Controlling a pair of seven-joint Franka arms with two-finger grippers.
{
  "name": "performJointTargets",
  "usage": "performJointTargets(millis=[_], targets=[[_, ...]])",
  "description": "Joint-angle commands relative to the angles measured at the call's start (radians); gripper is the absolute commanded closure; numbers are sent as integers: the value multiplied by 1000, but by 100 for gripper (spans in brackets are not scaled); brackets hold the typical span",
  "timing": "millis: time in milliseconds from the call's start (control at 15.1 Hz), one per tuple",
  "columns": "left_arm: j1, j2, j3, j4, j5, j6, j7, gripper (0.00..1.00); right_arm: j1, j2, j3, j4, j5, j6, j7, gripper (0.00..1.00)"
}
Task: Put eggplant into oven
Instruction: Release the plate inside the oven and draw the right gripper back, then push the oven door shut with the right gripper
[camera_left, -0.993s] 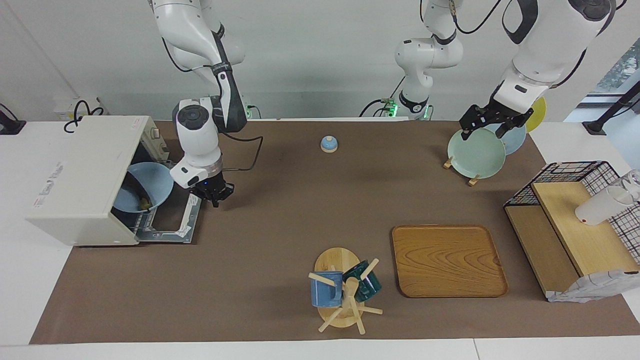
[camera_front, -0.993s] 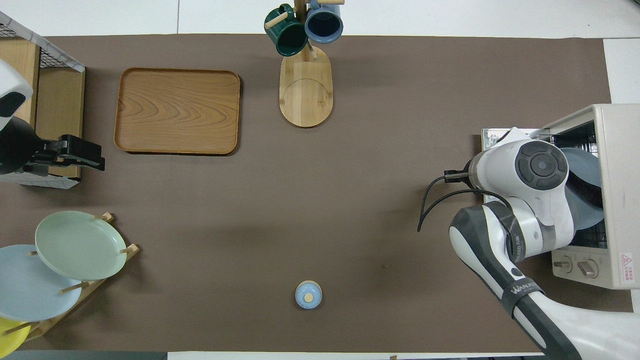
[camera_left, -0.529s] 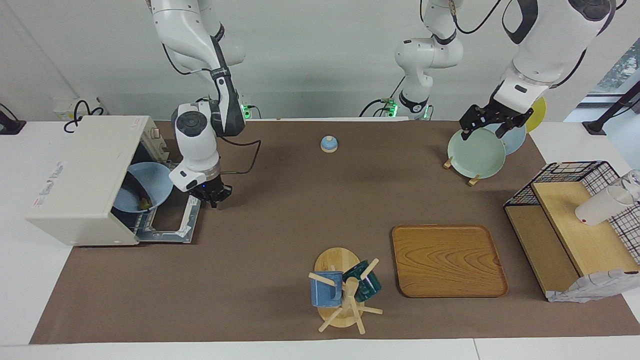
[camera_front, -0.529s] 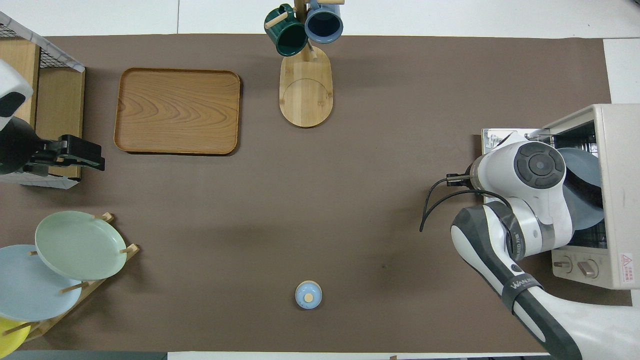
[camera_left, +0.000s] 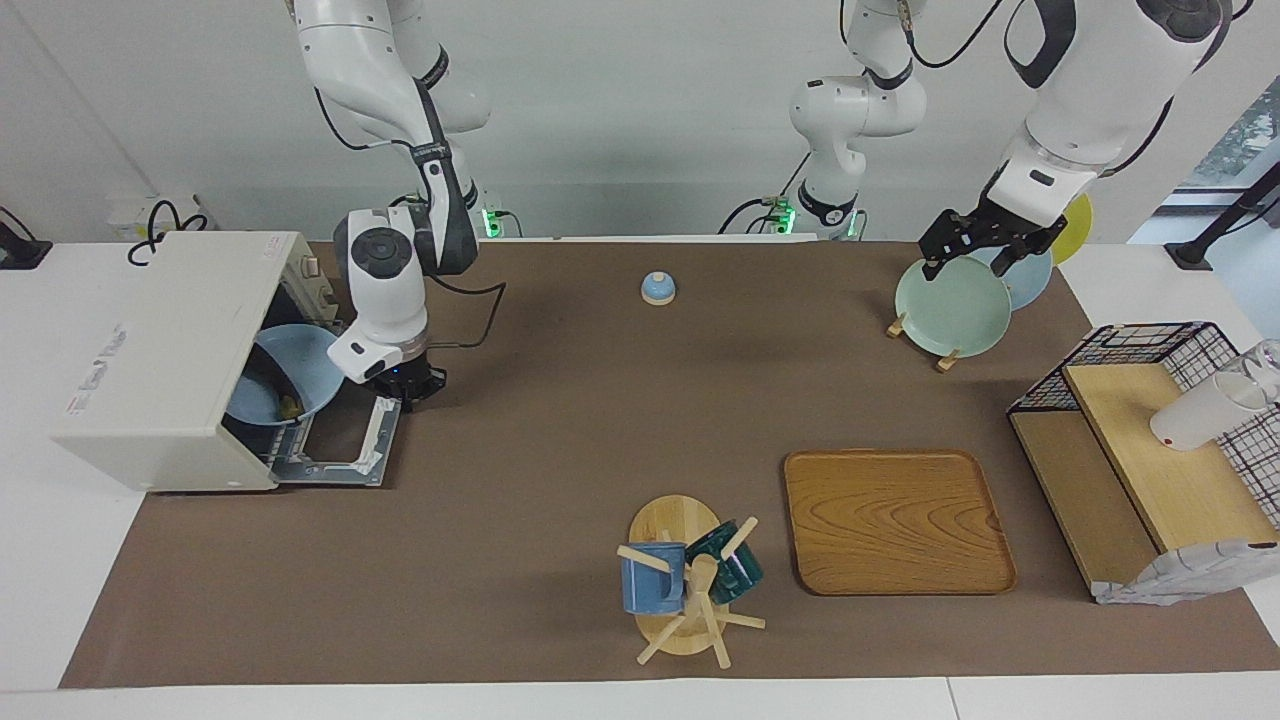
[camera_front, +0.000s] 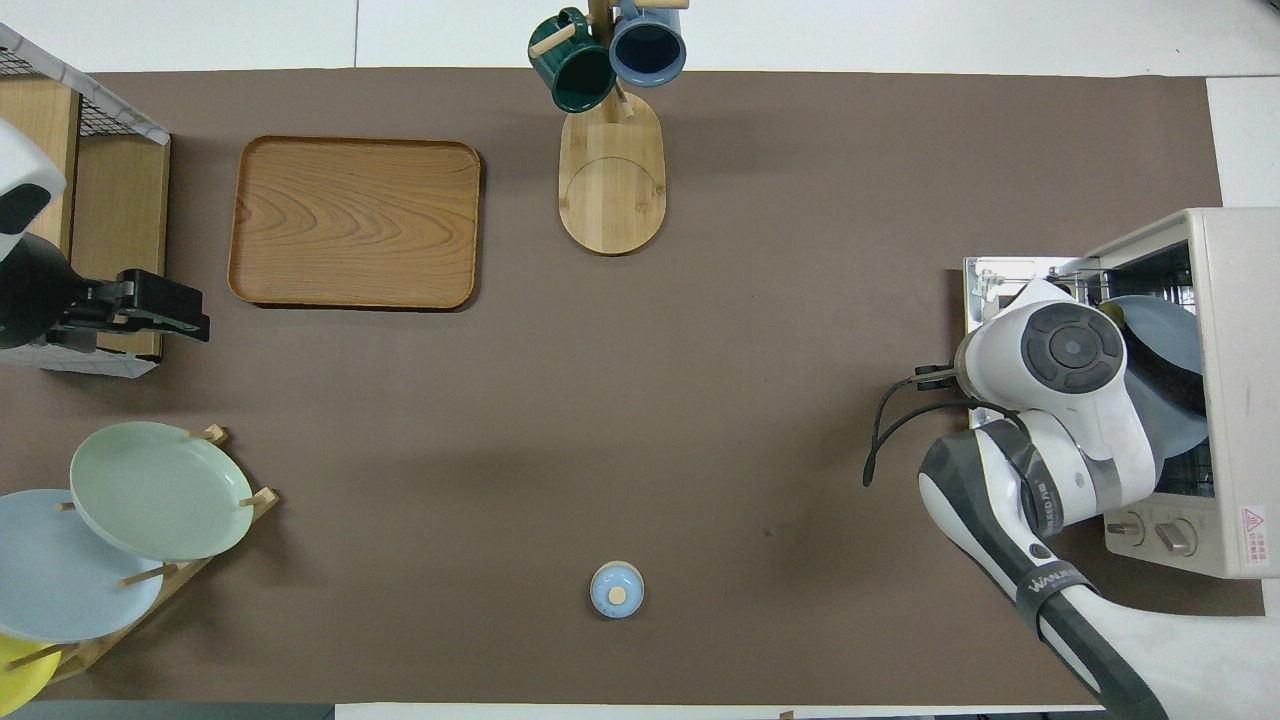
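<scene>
Off-white oven (camera_left: 165, 350) at the right arm's end of the table, door dropped open, blue plate (camera_left: 290, 372) tilted inside; eggplant apparently the dark shape on it. Right gripper (camera_left: 415, 385) over the door's edge, fingertips pressed together, holding nothing. Left gripper (camera_left: 985, 240) waiting between the green plate (camera_left: 950, 305) and the wooden shelf, fingers spread, empty. Wooden tray (camera_left: 895, 520) farther out.

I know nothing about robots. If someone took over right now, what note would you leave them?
Right gripper: shut, empty, over the oven's open door.
Left gripper: open, waiting between the green plate and the wooden shelf.
Oven: at the right arm's end of the table.
Eggplant: apparently the dark shape on the tilted blue dish inside the oven; hard to be sure.
Done: probably loaded.
Left: confirm that, then pull the right arm clear.
</scene>
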Motion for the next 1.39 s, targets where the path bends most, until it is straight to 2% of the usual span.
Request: performJointTargets(millis=[0, 132, 265, 662, 993, 1125, 1324], targets=[[11, 0, -9, 6, 19, -9, 2, 0, -12, -19, -4, 64, -89, -90, -6, 100], [9, 0, -9, 6, 19, -9, 2, 0, -13, -35, -2, 137, -93, -206, -18, 100], [9, 0, -9, 6, 19, -9, 2, 0, -22, -78, -1, 157, -90, -260, -93, 100], [9, 0, -9, 6, 19, -9, 1, 0, -113, -174, -8, 158, -73, -329, -301, 100], [11, 0, -8, 6, 19, -9, 2, 0, -182, -233, -10, 165, 54, -370, -456, 99], [11, 0, -9, 6, 19, -9, 1, 0, -171, -239, -7, 245, 109, -495, -457, 94], [11, 0, -9, 6, 19, -9, 2, 0, -151, -219, 2, 419, 200, -678, -449, 78]])
